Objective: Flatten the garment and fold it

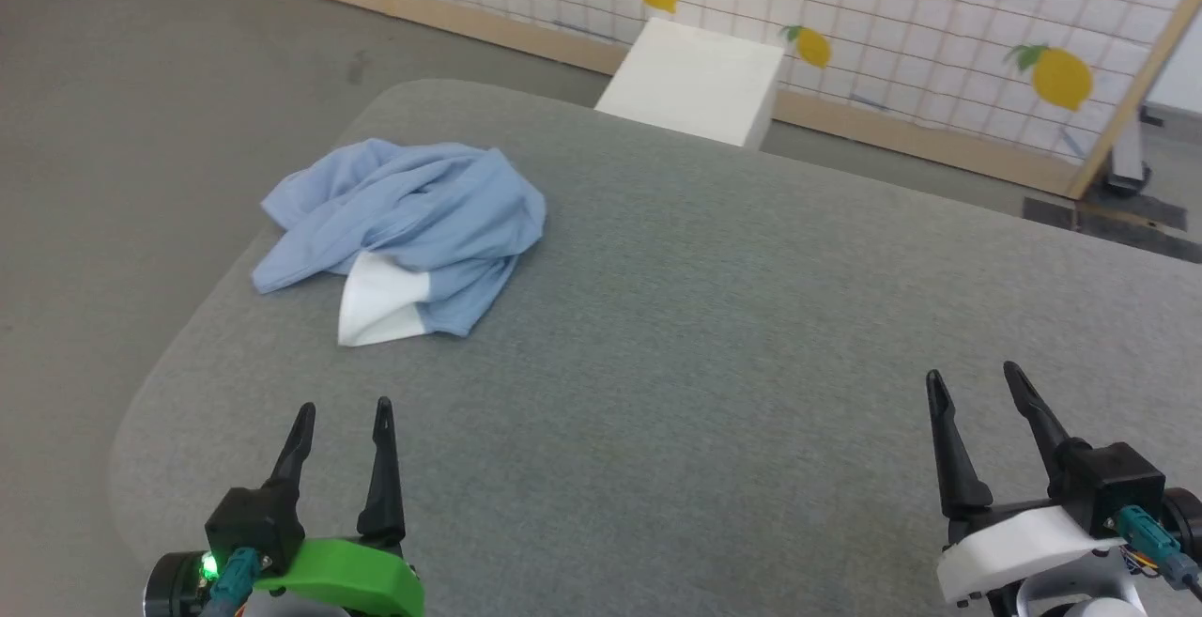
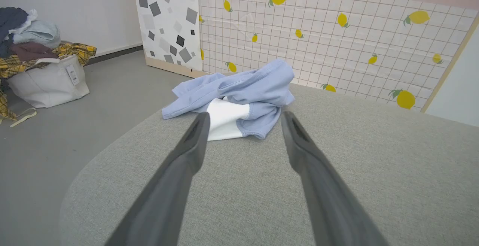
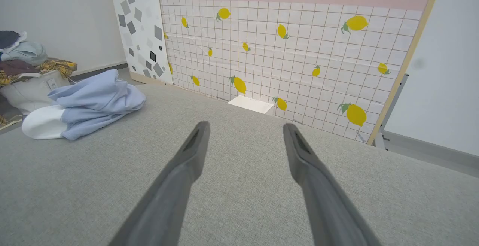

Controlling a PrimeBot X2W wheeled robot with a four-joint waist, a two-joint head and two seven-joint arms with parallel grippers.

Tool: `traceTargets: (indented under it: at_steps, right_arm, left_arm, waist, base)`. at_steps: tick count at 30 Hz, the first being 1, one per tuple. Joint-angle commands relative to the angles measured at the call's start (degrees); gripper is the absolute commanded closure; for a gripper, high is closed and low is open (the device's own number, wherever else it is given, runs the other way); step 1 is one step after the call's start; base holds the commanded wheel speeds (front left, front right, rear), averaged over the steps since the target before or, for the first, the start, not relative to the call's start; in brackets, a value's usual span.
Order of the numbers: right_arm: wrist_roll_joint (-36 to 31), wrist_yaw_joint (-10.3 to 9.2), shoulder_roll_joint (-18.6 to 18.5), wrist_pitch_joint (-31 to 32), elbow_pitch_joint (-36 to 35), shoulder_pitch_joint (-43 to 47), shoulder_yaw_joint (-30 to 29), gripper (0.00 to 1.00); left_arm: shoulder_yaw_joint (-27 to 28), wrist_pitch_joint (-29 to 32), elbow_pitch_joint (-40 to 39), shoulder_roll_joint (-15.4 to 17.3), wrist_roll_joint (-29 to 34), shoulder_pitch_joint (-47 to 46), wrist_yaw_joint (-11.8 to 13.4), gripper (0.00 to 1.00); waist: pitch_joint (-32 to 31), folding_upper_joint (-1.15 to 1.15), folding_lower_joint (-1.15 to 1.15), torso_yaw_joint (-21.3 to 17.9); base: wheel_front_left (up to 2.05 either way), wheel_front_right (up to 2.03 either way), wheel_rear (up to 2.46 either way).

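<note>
Left pincer (image 1: 344,406) spread, empty | right pincer (image 1: 972,371) spread, empty | garment (image 1: 404,223) crumpled upper left on tabletop (image 1: 704,363), straight above my left pincer, apart | I judge left arm nearer.

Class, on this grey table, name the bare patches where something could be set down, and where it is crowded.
Bare: the stretch of table right of the crumpled T-shirt, up to the right gripper; the strip between T-shirt and left gripper. Crowded: the far-left corner, under the T-shirt.
</note>
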Motion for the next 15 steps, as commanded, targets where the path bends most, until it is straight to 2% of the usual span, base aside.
traceTargets:
  at_steps: [1, 15]
  right_arm:
    - [0.5, -0.06, 0.0, -0.7, 0.3, 0.3, 0.0, 0.0]
    - [0.9, -0.08, 0.0, -2.4, 1.0, 0.7, -0.3, 0.0]
  left_arm:
    - [0.1, -0.7, -0.1, -0.2, -1.0, 1.0, -0.4, 0.0]
    - [0.7, -2.4, -0.2, -0.3, -1.8, 2.4, -0.2, 0.0]
  waist:
    - [-0.1, 0.0, 0.0, 1.8]
    - [-0.3, 0.0, 0.0, 6.7]
  base:
    - [0.0, 0.0, 0.0]
    - [0.0, 0.0, 0.0]
